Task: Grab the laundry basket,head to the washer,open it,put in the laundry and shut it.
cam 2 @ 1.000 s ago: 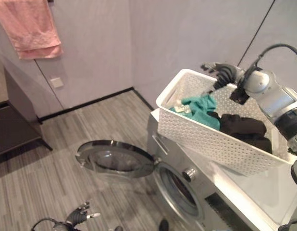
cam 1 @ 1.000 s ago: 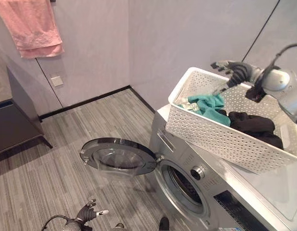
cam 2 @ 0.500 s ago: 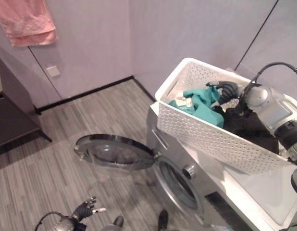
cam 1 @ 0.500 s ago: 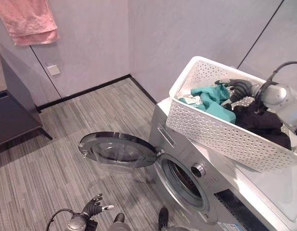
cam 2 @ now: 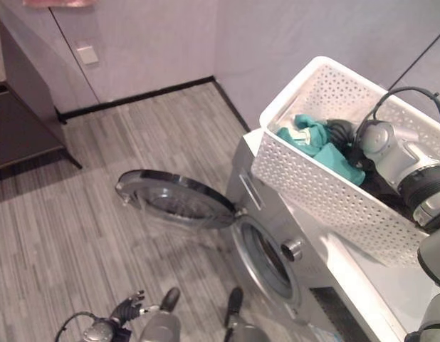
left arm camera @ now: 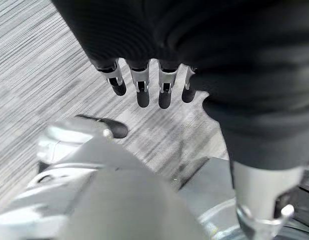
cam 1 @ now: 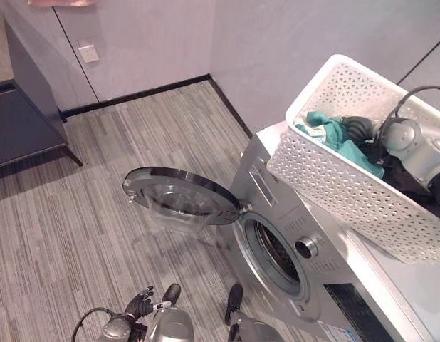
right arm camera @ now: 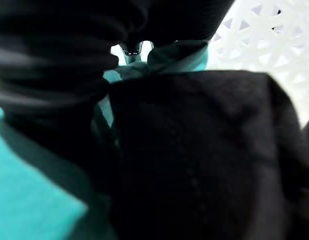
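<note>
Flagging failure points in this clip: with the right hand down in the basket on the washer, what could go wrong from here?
1. The laundry basket overhangs the washer's front edge; a pull on the clothes might tip it off.
2. The right hand is buried among the teal garment and black clothes, so its hold cannot be checked.
3. The open door juts into the lowering path.

The laundry basket (cam 1: 334, 182) is white, pierced all over with a lattice of small holes. In it lie a teal garment (cam 1: 332, 134) and a black garment (right arm camera: 204, 150). The washing machine (cam 1: 291, 235) is silver-grey, its open door (cam 1: 179, 198) ringed in dark chrome round clear glass. The floor (cam 1: 77, 214) is grey with fine streaked stripes. The walls (cam 1: 142, 39) are pale grey above a black skirting (cam 1: 134, 94).
</note>
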`<state>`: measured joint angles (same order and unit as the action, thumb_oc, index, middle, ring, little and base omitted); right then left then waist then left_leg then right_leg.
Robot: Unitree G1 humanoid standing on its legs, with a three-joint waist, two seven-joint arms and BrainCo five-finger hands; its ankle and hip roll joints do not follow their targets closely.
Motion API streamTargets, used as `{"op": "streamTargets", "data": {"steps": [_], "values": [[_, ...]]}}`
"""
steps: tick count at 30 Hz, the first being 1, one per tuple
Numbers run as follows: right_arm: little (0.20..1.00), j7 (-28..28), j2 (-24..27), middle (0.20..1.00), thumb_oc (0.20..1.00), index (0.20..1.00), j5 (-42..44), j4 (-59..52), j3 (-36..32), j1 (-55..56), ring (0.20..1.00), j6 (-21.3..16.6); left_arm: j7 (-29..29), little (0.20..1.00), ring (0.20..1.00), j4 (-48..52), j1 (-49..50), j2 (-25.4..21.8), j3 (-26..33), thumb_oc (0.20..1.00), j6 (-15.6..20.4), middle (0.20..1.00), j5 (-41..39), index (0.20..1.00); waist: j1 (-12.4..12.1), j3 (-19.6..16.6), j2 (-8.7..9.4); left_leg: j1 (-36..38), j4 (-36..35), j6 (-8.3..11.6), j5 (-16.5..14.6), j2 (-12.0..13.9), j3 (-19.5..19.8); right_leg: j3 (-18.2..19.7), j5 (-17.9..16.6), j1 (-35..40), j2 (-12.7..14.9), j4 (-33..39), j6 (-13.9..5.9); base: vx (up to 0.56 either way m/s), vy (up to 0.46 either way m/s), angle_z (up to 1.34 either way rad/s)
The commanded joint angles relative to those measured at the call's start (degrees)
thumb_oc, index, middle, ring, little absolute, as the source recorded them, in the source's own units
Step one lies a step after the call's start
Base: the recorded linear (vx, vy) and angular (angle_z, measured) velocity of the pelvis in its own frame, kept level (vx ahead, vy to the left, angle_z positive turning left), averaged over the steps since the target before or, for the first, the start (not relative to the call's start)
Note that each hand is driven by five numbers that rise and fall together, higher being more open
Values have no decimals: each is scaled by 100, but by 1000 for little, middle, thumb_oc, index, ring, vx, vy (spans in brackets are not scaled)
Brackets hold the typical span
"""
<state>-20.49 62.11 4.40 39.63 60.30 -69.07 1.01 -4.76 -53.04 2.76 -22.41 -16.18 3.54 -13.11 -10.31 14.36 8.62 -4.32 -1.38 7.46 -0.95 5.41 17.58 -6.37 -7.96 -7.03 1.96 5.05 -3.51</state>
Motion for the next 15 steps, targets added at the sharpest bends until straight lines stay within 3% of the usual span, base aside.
{"op": "streamTargets", "data": {"steps": [1,5,6,7,15], "values": [[1000,-444,315,1000,1000,1000,-228,-233,820,67,1000,-47,55,1000,1000,43,-255,-200,-11,1000,224,1000,-110,1000,-126,135,130,-345,-92,-365,252,-133,-145,379,691,123,120,-208,-48,-7,-12,13],[1000,-485,389,1000,1000,1000,-248,-316,788,249,1000,-64,78,1000,1000,150,-298,-183,-29,1000,248,1000,-160,1000,-101,153,108,-332,-141,-367,265,-137,-165,396,692,106,117,-198,-48,-1,0,5],[633,-502,411,633,633,633,-227,-374,746,354,633,-74,82,1000,1000,186,-299,-172,-48,1000,254,1000,-160,1000,-88,149,99,-320,-156,-367,264,-135,-178,403,695,101,113,-192,-47,0,0,0],[200,-554,427,200,200,200,-195,-478,698,481,200,-76,79,1000,1000,261,-295,-156,-83,1000,260,1000,-138,1000,-61,127,73,-290,-185,-373,258,-134,-192,411,701,113,113,-186,-47,0,0,0],[200,-406,546,200,200,200,-89,-602,361,643,200,-118,65,1000,1000,381,-251,-132,-113,1000,259,1000,-107,1000,61,-1,0,-118,-272,-395,205,-129,-271,467,728,198,131,-160,-68,6,5,-1]]}}
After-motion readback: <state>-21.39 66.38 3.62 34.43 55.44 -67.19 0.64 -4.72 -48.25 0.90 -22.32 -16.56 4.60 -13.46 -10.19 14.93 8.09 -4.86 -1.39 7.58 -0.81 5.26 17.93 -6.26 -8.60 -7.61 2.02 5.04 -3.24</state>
